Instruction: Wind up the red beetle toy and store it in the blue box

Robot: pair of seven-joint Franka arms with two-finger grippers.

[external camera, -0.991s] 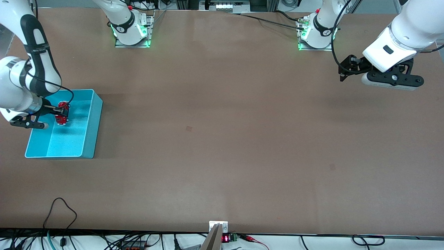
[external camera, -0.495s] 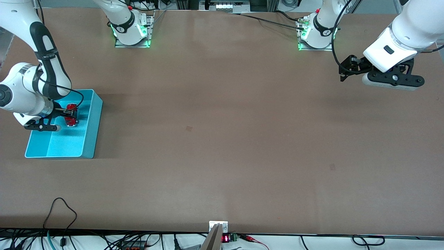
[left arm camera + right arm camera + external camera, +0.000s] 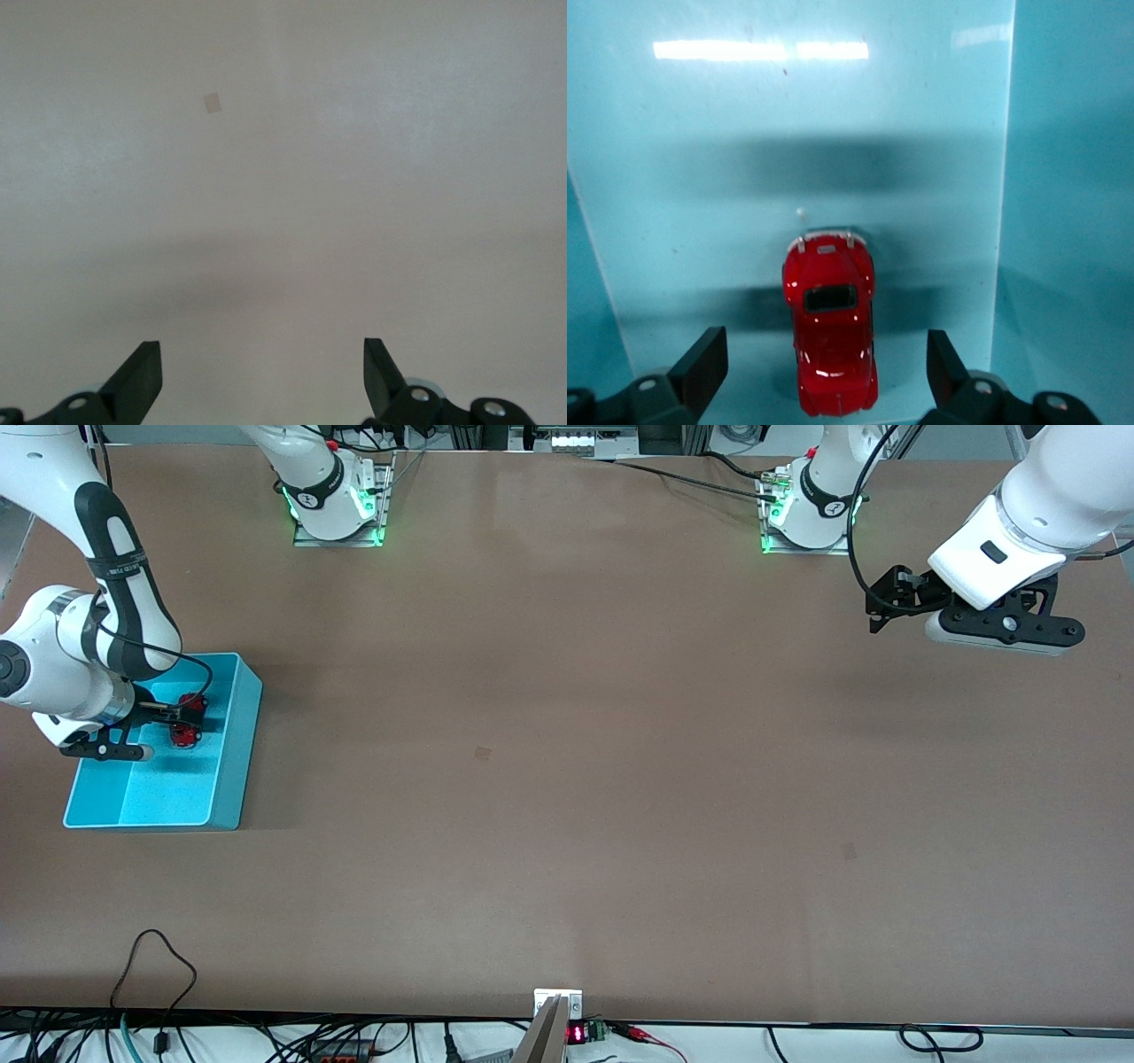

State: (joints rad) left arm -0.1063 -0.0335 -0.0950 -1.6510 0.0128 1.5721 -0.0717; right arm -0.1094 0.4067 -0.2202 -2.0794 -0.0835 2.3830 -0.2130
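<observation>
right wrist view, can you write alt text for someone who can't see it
A tiny red beetle toy sits on the floor of the blue box, between the open jaws of the right gripper, which do not touch it. A box wall rises close beside the car, and ceiling light reflects off the glossy floor.

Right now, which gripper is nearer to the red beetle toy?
The right one. The right gripper is open just above the red beetle toy, which lies in the blue box. The left gripper waits open over bare table at the left arm's end.
</observation>
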